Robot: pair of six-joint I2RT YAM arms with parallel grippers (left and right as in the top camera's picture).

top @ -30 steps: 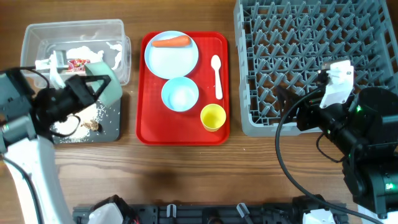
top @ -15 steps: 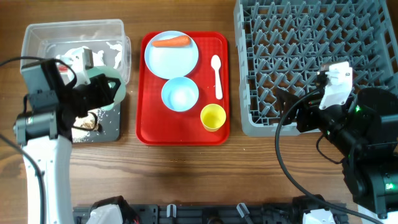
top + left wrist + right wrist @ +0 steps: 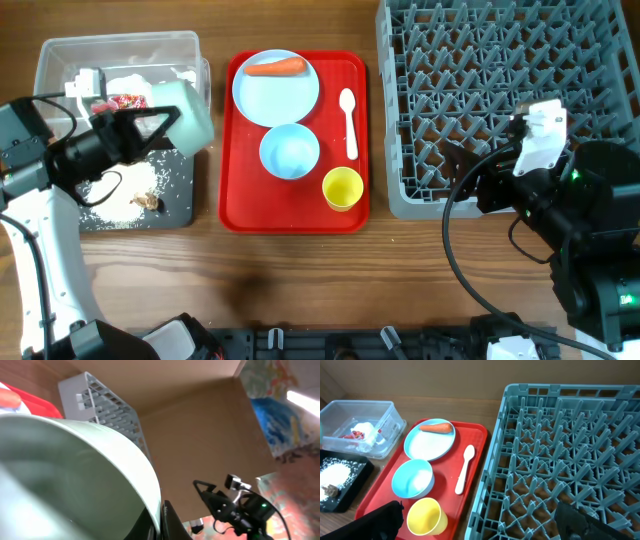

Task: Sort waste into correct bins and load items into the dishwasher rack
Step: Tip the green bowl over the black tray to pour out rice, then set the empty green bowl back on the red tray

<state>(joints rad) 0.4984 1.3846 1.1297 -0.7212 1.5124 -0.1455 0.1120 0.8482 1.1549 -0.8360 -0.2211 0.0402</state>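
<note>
Overhead view of a wooden table [image 3: 300, 280] w/ two robot arms. The L gripper [image 3: 155, 122] is clamped tight on the rim of a pale green bowl [image 3: 188, 112], held tilted in the air above where the clear tub [image 3: 118, 40] meets the black tray [image 3: 180, 195].

Waste is partly sorted. A red wrapper [image 3: 128, 101] & white paper [image 3: 130, 83] lie in the tub. Rice [image 3: 112, 205] & a brown scrap [image 3: 150, 201] lie in the black tray. The carrot [image 3: 275, 67] is not yet binned; it lies on the plate [image 3: 275, 95].

The rack [image 3: 500, 60] at right looks empty, so no dishes are loaded. The plate, blue bowl [image 3: 290, 150], yellow cup [image 3: 342, 188] & spoon [image 3: 348, 122] sit on a red tray [image 3: 240, 205].

That tray lies between the green bowl & the rack. The R gripper [image 3: 465, 170] hangs over the rack's near left corner, jaws spread wide, holding nothing. It could block that part of the rack.
</note>
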